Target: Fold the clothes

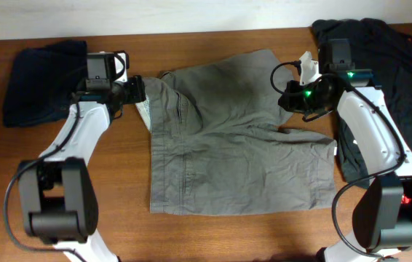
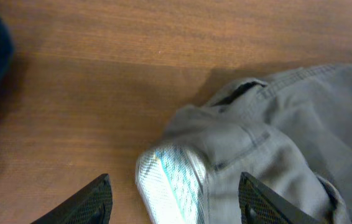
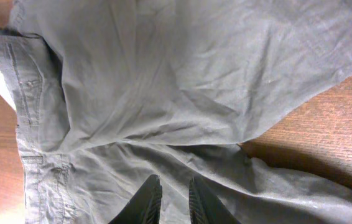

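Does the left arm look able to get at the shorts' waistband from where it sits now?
Probably yes. The left gripper is open, and the shorts' turned-out waistband lining lies just ahead, in line with the gap between its fingers. Nothing blocks the way over the table.

No legible text, labels, brands, numbers or signs in any view. Shorts, desk and arm housings carry no readable markings.

The shorts are grey-olive, their waistband lining whitish, the surface wood-grained brown, with navy cloth and black cloth.
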### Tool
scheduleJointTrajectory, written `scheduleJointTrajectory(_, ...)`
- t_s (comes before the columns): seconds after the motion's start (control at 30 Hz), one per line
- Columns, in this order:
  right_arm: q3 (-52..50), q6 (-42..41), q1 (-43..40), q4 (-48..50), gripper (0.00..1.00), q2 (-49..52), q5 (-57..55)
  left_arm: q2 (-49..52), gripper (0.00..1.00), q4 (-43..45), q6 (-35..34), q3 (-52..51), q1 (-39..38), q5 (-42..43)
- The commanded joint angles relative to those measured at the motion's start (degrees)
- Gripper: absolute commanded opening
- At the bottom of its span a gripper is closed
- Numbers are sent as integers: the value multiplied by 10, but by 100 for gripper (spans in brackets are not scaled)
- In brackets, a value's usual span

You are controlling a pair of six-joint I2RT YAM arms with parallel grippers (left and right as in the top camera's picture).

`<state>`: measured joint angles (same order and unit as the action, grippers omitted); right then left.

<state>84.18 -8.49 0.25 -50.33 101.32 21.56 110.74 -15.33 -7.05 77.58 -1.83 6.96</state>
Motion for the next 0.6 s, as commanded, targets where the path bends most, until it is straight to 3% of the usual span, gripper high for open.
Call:
scheduleJointTrajectory(0.0,2,12,10,0,21,1,-8,41,64,33,4,5,0,36)
scheduleJointTrajectory(0.23,2,12,10,2,21,1,-12,71,64,78,2,5,-1,89)
scheduleJointTrajectory(0.27,2,12,10,2,21,1,-12,71,60,81,2,5,-1,89)
scheduleJointTrajectory(0.4,2,12,10,3,21,1,-13,70,8,108,2,9,-2,90)
scheduleJointTrajectory(0.43,2,12,10,4,21,1,-13,70,1,113,2,15,-2,90)
scheduleJointTrajectory(0.57,2,12,10,4,21,1,-24,69,1,101,3,65,7,90)
